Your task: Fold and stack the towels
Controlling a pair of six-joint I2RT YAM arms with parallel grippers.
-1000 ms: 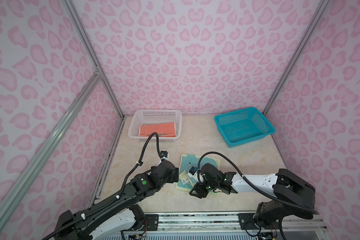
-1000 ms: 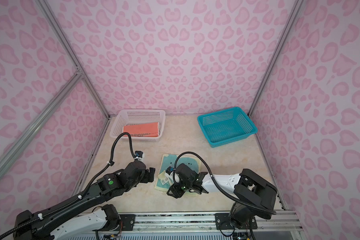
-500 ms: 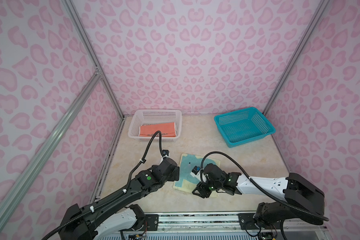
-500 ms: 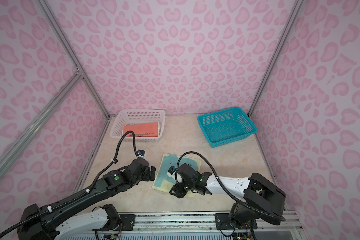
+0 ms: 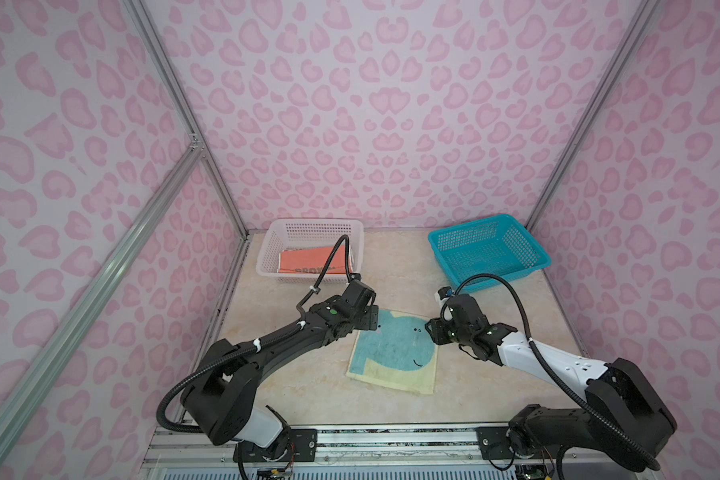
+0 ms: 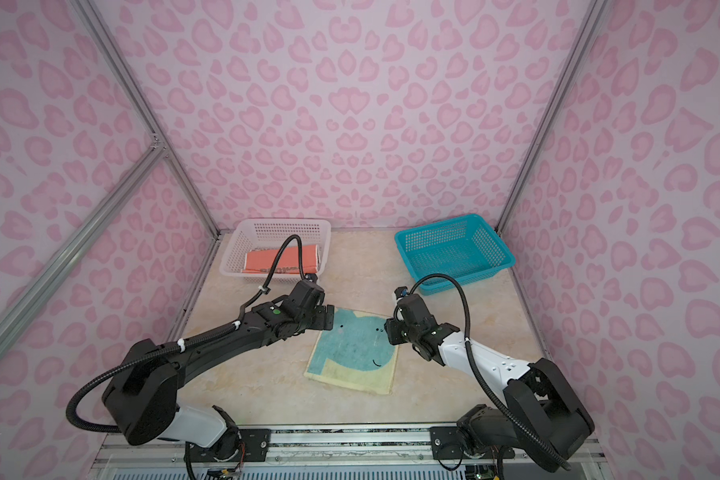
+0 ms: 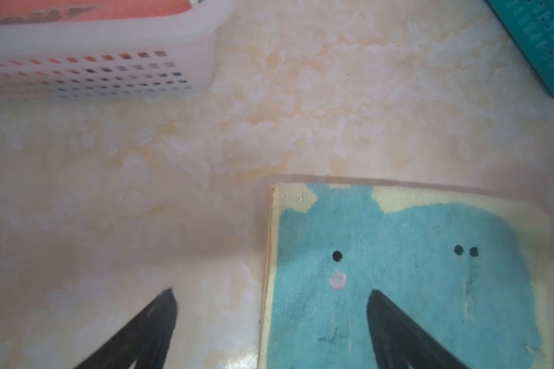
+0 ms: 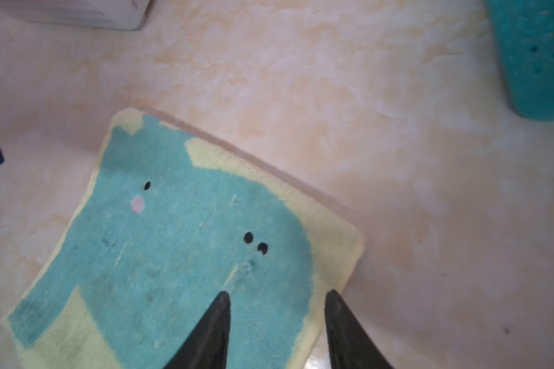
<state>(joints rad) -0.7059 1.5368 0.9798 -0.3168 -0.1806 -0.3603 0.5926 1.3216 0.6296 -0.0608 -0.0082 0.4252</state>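
Left wrist view: the left jaws stand wide apart and grip nothing. One finger (image 7: 154, 326) is over the bare surface (image 7: 301, 111) and the other (image 7: 397, 329) is over the teal towel (image 7: 413, 271). The towel's side edge runs between them.
Right wrist view: the right jaws are apart, with a narrower gap, and nothing is clamped. One finger (image 8: 211, 329) is over the towel's teal patch and the other (image 8: 346, 329) is at its pale-yellow side edge.
Count: two arms, two baskets, two towels that can be told apart.
Teal towel: it lies flat on the surface between the two pairs of jaws, as both top views show (image 5: 395, 349) (image 6: 356, 345).
Orange towel (image 5: 304, 259): it lies in the white basket (image 5: 316, 226), beyond the left jaws.
Teal basket (image 5: 489, 249): it sits beyond the right jaws, apart from the teal towel.
Open room: bare surface lies on every side of the teal towel, with a clear strip ahead of both jaws up to the baskets.
Hidden: in the top views the wrists cover both pairs of jaws, and the left arm's cable crosses the orange towel. Blue shows through the white basket's holes, but what lies under the orange towel cannot be told. Both baskets are cut off in the wrist views.
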